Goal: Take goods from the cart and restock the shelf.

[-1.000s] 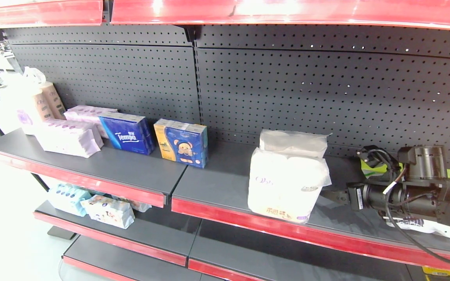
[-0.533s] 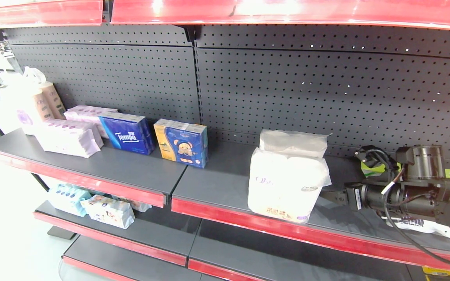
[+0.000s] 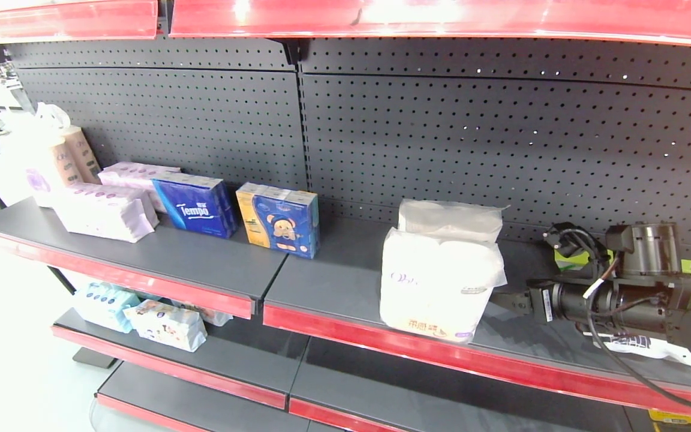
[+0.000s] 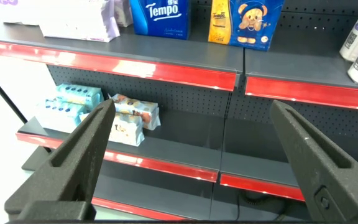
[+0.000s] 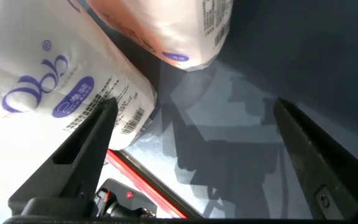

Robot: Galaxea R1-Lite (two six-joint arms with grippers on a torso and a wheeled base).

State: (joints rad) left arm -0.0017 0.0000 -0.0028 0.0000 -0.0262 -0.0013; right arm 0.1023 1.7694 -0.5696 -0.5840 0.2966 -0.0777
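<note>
Though the tissue pack (image 3: 441, 276) hides its tips, right gripper (image 5: 191, 121) seems released beside it; left gripper (image 4: 191, 127) spread, empty

The right gripper (image 5: 194, 109) is spread wide over the dark shelf (image 5: 241, 81). One finger (image 5: 86, 149) lies just beside a white pack of paper rolls (image 5: 36, 74) near the shelf's red front edge (image 5: 143, 182).

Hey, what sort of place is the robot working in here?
Probably a supermarket aisle, or a mock-up of one: dark grey shelves with red front edges, a black perforated back panel behind them, and retail goods such as a blue tissue pack and a white plastic-wrapped pack of paper rolls.
</note>
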